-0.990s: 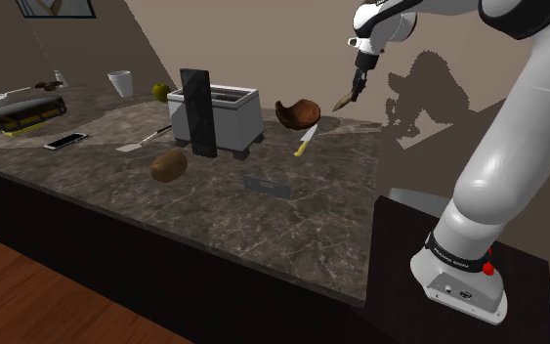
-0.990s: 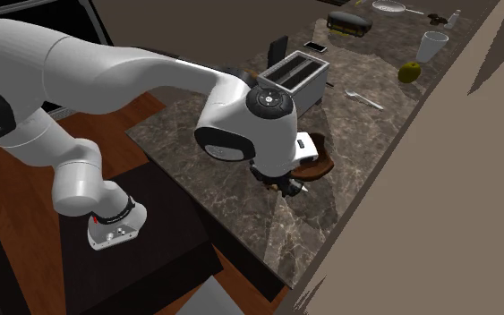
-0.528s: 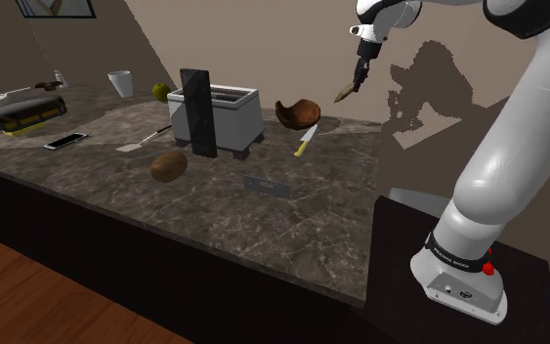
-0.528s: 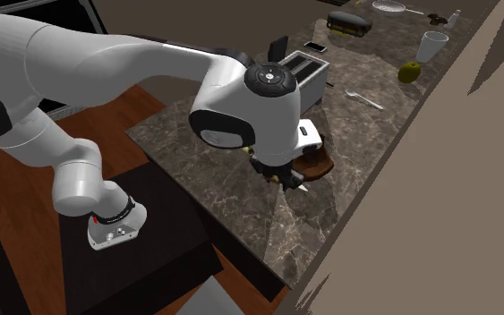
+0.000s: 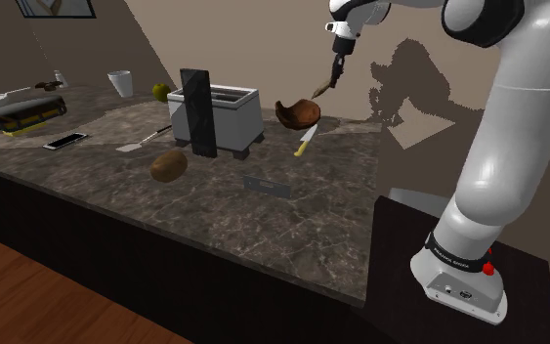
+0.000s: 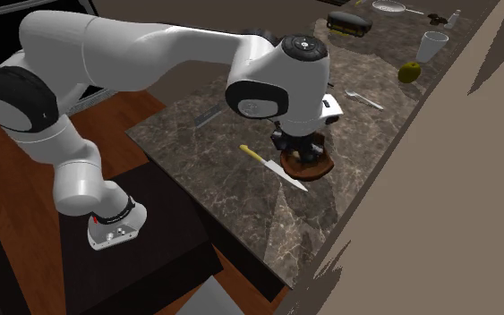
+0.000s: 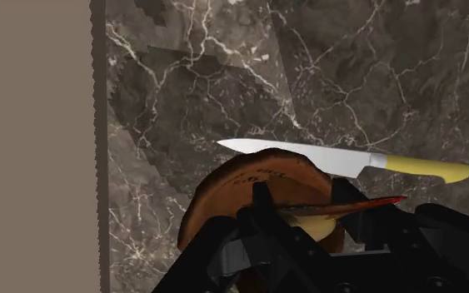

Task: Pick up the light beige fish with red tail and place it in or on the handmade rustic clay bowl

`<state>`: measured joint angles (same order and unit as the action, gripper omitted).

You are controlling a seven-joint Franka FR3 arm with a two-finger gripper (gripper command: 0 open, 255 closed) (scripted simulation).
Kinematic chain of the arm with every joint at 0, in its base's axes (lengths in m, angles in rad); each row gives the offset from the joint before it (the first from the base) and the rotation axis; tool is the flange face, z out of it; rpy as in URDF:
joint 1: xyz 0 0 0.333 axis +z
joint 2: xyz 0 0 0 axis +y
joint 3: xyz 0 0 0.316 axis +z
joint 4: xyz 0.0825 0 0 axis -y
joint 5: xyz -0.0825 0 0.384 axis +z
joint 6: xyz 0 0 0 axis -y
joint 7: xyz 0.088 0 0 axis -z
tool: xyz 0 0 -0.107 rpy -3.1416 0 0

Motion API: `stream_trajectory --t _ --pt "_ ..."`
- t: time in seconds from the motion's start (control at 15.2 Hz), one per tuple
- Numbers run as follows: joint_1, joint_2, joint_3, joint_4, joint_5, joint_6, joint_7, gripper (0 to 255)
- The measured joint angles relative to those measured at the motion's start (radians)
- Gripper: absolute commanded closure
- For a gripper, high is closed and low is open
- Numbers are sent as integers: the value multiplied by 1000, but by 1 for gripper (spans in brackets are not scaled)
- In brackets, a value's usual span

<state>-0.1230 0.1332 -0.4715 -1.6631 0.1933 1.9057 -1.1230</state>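
Observation:
My black gripper (image 5: 336, 72) hangs above the counter, shut on a small beige fish (image 5: 319, 89) with a red tail. In the wrist view the fish (image 7: 311, 223) lies clasped between the fingers, its red tail sticking out to one side. Right below sits the brown clay bowl (image 7: 224, 193), upright and empty, close to the wall. In the shoulder view the fish hovers a little above the bowl (image 5: 297, 111), just off its rim. In the second exterior view the hand (image 6: 299, 143) covers much of the bowl (image 6: 312, 167).
A yellow-handled knife (image 5: 305, 143) lies on the marble beside the bowl. A white toaster (image 5: 226, 117) with a black slab (image 5: 196, 112) leaning on it stands further along. A brown lump (image 5: 169, 165), a phone (image 5: 65, 141), a mug (image 5: 120, 83) and a green fruit (image 5: 160, 91) lie beyond.
The arm has swung toward the shoulder view's left and risen, carrying the fish from beside the bowl to just above it. The fingers stayed shut on the fish.

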Motion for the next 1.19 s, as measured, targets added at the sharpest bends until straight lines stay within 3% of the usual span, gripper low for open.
stream_trajectory --t 0.53,0.66,1.19 --pt "16 249 52 339 76 -96 104 255" --pt "17 270 57 357 82 -93 111 255" --pt "31 267 61 252 85 8 100 255"
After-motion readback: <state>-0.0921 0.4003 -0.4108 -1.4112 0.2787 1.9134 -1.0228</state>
